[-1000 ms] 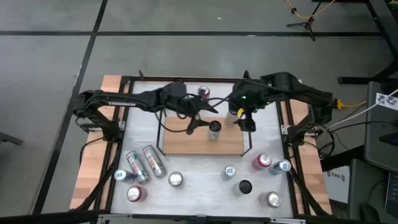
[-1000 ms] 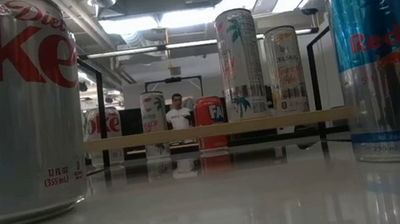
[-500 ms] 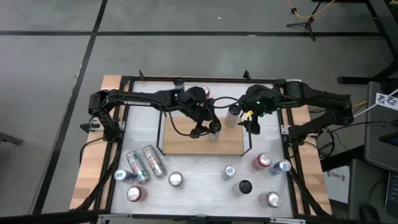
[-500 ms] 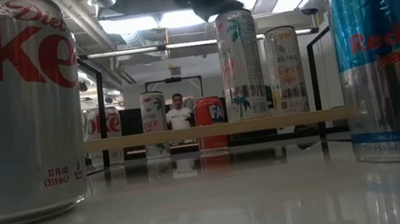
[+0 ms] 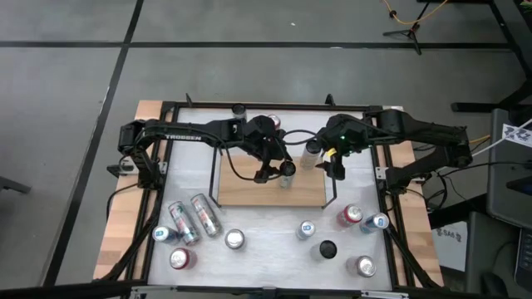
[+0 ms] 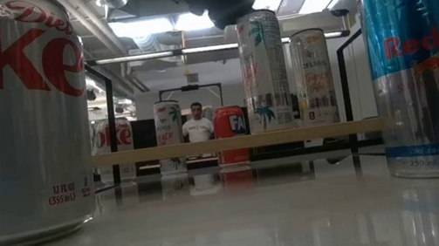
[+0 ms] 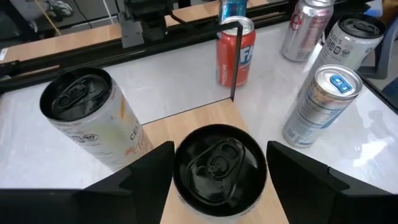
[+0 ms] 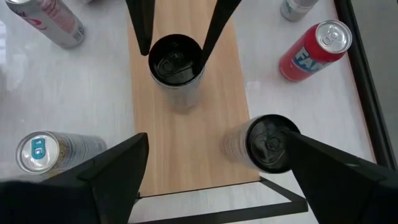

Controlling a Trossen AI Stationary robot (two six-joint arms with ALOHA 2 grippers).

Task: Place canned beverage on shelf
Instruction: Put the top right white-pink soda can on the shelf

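On the shelf (image 5: 270,189): black-topped can (image 5: 287,170) stood upright.
Left end effector (image 5: 278,169): had swung in, fingers spread around can, not clenched.
Right end effector (image 8: 217,163): released, hovering above.
Meaning: placement looked done.

Diet Coke can (image 6: 11,120) cut off at the frame's left and top | Red Bull can (image 6: 420,65) whole on the right | person (image 6: 197,124) beyond the shelf (image 6: 240,142) tiny (details unreadable)

Far beyond the white table (image 6: 245,225), a person (image 6: 197,123) in a white shirt, under bright ceiling lights (image 6: 160,25).
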